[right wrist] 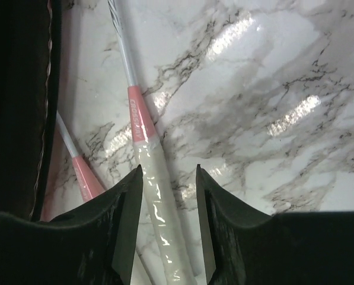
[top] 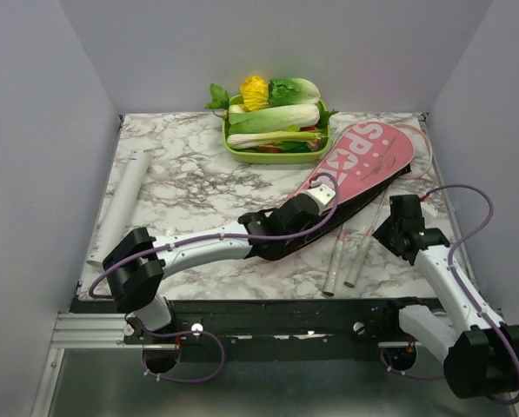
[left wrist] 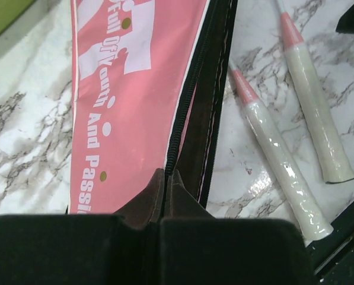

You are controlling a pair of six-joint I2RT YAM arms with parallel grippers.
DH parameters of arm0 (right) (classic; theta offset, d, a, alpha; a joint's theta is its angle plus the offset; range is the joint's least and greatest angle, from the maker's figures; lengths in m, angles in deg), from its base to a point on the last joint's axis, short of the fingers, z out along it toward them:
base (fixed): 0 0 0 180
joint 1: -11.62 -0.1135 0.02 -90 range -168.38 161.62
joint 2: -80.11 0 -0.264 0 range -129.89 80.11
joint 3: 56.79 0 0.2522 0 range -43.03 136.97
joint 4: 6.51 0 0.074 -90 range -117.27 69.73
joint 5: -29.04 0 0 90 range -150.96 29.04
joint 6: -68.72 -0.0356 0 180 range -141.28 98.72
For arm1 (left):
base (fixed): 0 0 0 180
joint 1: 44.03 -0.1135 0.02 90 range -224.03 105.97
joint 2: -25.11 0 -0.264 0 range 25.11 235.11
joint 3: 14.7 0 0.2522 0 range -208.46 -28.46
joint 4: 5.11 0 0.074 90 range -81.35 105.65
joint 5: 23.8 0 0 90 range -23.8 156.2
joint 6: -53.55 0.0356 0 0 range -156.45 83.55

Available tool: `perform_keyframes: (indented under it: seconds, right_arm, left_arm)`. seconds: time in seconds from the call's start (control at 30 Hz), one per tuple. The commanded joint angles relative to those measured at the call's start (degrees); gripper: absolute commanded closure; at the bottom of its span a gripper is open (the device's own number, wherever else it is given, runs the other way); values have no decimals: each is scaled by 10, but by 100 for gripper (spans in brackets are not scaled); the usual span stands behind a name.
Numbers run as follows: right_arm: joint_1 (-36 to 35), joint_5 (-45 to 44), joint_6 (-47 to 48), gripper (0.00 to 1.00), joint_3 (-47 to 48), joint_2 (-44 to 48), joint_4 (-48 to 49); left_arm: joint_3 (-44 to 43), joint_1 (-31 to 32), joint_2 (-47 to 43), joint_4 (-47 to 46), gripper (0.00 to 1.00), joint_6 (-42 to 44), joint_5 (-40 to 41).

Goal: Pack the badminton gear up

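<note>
The pink cover bag (top: 363, 156) lies slanted at the table's middle right, its black-lined zip side open. My left gripper (top: 326, 193) is shut on the bag's zip edge (left wrist: 175, 127) near its narrow end. Two rackets lie beside the bag, and their pale handles (top: 336, 265) (top: 360, 259) point toward the near edge. Their heads reach into or under the bag. My right gripper (right wrist: 169, 175) is open, low over one handle (right wrist: 156, 202), which lies between the fingers, untouched. The second racket (right wrist: 85, 175) lies to its left. The long white tube (top: 120, 204) lies at the far left.
A green tray (top: 242, 155) of vegetables stands at the back centre, touching the bag's top. Grey walls close in the left, right and back sides. A black rail runs along the near table edge (top: 285, 304).
</note>
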Motion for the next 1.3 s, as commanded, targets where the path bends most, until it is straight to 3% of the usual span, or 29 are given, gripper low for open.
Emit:
perform_keyframes:
  seconds: [0.0,0.6,1.27]
  right_arm:
    - [6,-40,10,51,43,-71,29]
    - [66,-26,54,52,241,-372,50]
    - [73,-39,71,54,354,-528,14]
  left_arm:
    - [-33,-22,-37,-2,100,-5,-39]
    - [-18,-84,-79,-28,100,-48,-136]
    - [-7,-124,-87,-41,100,-55,-164]
